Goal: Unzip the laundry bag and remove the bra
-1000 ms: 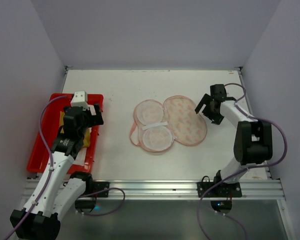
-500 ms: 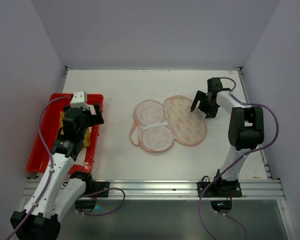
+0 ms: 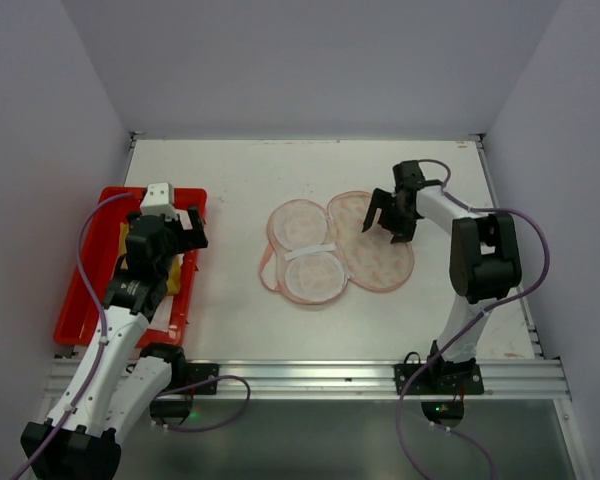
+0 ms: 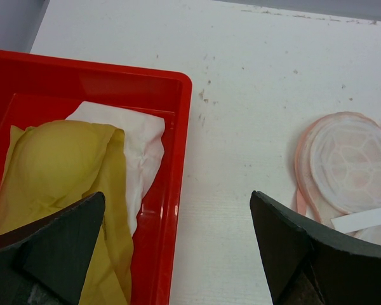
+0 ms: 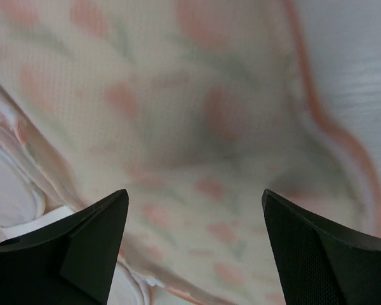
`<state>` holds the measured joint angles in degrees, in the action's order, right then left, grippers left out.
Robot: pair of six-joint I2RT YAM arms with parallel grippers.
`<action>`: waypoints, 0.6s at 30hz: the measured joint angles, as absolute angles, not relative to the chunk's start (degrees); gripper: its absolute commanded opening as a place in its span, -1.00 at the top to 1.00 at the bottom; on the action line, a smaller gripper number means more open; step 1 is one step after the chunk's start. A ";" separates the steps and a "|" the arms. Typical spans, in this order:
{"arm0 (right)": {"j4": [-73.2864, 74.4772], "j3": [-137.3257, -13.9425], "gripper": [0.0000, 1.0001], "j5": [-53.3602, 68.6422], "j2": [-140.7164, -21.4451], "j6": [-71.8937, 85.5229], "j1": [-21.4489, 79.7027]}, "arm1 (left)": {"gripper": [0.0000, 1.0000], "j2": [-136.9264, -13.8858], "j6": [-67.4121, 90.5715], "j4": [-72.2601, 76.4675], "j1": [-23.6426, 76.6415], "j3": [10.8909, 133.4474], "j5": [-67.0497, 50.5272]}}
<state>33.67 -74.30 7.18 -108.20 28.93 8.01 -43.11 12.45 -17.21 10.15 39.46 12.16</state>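
The bag (image 3: pixel 373 243) lay unzipped and spread flat in the middle of the worktop (image 3: pixel 240 180). Its right half showed pale fabric with the orange and green print. Its left half showed two round white mesh domes with a white strip across them. A thin pink loop (image 3: pixel 266 270) trailed from the left edge.

The bra (image 4: pixel 57 171) was out of the bag and lay in the red tray (image 4: pixel 82 76) at the left side of the worktop, well apart from the bag. It rested partly over a white cloth (image 4: pixel 143 146) in the same tray.

The left gripper (image 3: pixel 196 230) hung over the tray's right side with its jaws fully spread and nothing between them. In its wrist view, the bra sat by the left finger and the tray rim ran between the two.

The right gripper (image 3: pixel 385 228) was low over the top of the bag's printed half. Its jaws were wide apart and held nothing. The right wrist view showed the printed fabric filling the space between the fingers (image 5: pixel 82 241). Whether they touched the fabric could not be told.
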 measured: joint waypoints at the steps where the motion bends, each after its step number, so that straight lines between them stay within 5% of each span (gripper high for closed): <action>1: 32.73 -73.03 -0.76 7.18 -107.83 29.47 9.72 | -1.00 -43.11 12.45 -17.21 10.15 39.46 12.16; 18: 27.88 -64.82 -0.83 10.00 -102.45 33.01 32.51 | -1.00 -42.09 12.45 -17.19 10.15 38.54 12.12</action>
<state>27.88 -64.82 10.00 -102.45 33.01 32.51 -42.09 12.45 -17.19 10.15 38.54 12.12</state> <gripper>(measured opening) 0.913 0.997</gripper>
